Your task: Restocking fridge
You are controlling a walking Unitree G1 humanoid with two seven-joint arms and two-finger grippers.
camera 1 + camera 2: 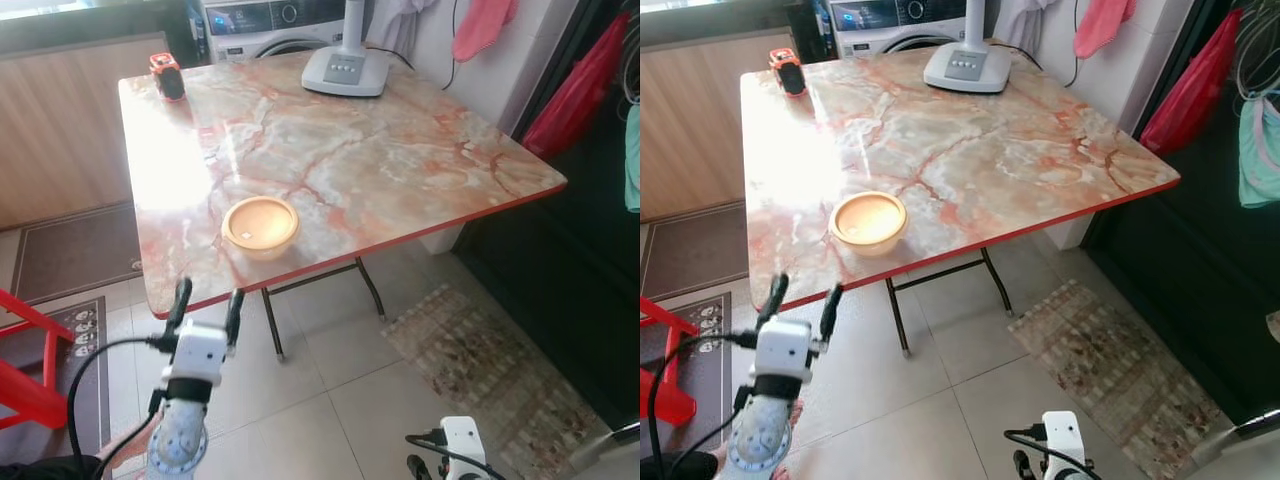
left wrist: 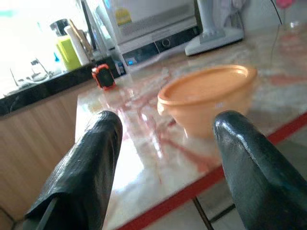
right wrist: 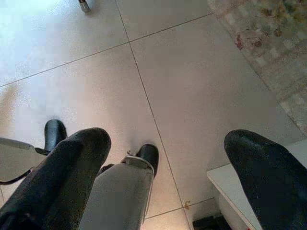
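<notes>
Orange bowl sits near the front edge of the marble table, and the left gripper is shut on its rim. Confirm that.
Not quite. The orange bowl does sit near the marble table's front edge, but the left gripper is open and short of it, as the left eye view shows.

orange bowl (image 1: 260, 224), pink-veined marble table (image 1: 400, 160)

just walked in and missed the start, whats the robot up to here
The robot stands in front of a marble-patterned table with its left gripper raised, fingers open, short of the table's near edge and pointed toward an orange bowl that sits near that edge. Nothing is held. The right gripper hangs low over the tiled floor, also open. A small red and black object and a white fan base sit at the far side.
</notes>
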